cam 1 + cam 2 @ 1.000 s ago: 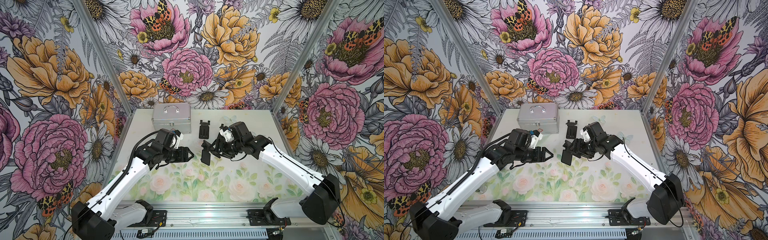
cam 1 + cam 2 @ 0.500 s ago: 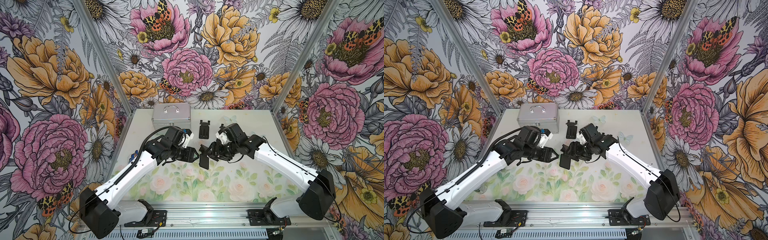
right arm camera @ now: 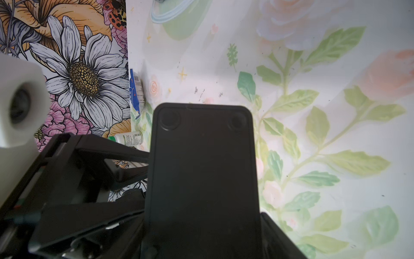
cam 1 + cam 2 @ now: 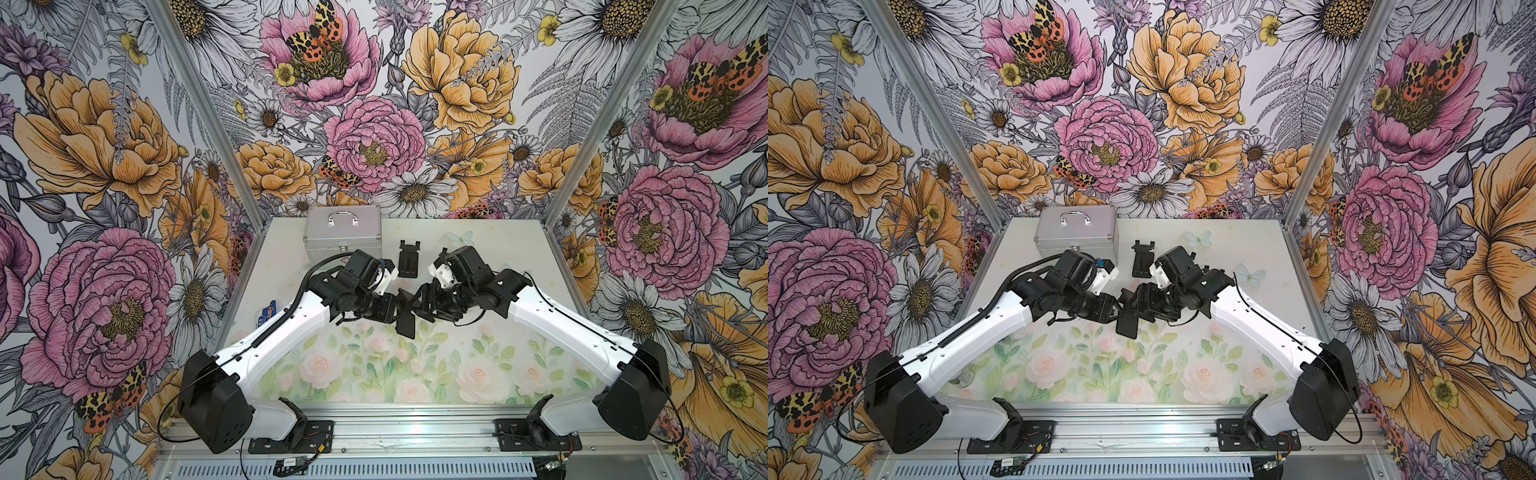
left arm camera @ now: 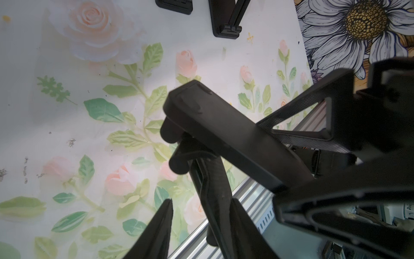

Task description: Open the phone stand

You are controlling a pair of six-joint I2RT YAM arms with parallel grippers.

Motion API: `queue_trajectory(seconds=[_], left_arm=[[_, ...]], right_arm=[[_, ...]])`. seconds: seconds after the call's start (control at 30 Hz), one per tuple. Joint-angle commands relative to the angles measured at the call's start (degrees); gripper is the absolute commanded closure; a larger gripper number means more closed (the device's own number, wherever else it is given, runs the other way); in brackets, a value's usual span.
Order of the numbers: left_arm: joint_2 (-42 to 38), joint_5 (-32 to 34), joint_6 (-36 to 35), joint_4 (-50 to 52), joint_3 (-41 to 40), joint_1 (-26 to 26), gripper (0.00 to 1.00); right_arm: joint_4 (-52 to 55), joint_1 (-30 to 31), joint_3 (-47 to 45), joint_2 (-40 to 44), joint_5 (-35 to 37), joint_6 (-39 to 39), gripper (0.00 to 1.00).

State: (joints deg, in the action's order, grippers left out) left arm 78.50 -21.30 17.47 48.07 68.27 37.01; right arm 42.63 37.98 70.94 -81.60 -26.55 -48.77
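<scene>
if the left pincer (image 5: 201,201) clamps the leg (image 5: 215,183) off-centre, we judge the phone stand (image 4: 406,322) could twist out of the right pincer (image 4: 417,305) and drop, or the leg could stay folded; the stand hangs above the table (image 4: 498,332), on the robot's side of the silver case (image 4: 343,232), well apart from it; the right pincer grips its plate (image 3: 201,168); the left jaws stand narrow around the leg, one side not yet touching

Closed in on three sides by walls (image 4: 374,124) papered with huge pink and orange blooms, daisies and moths. Joined at the corners by slim metal posts (image 4: 597,124). Floored by a pale table (image 4: 478,365) printed with faint roses and leaves, edged in front by an aluminium rail (image 4: 415,428)
</scene>
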Motion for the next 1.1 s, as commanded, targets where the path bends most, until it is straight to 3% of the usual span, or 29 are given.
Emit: queue_trajectory(seconds=[0.0,0.23,0.4,0.57,1.07], left_arm=[[0.07,-1.28,-0.84,-1.85,1.46,0.43,0.58],[1.2,-1.94,-0.8,-2.44,1.58,0.68,0.65],[1.9,-2.06,-0.86,-2.79,1.89,1.06,0.79],[2.12,-2.69,-1.4,-3.0,1.96,1.21,1.0],[-3.12,-2.52,-2.12,-2.99,-2.22,1.57,1.0]], right_arm=[[-1.58,0.68,1.6,0.65,0.62,0.13,0.68],[-1.6,1.0,1.84,0.54,0.53,0.43,0.68],[-1.63,1.03,1.79,0.73,0.58,0.47,0.68],[-1.58,0.98,2.04,0.39,0.78,0.6,0.68],[-1.48,-3.62,4.08,0.13,0.09,-0.19,0.71]])
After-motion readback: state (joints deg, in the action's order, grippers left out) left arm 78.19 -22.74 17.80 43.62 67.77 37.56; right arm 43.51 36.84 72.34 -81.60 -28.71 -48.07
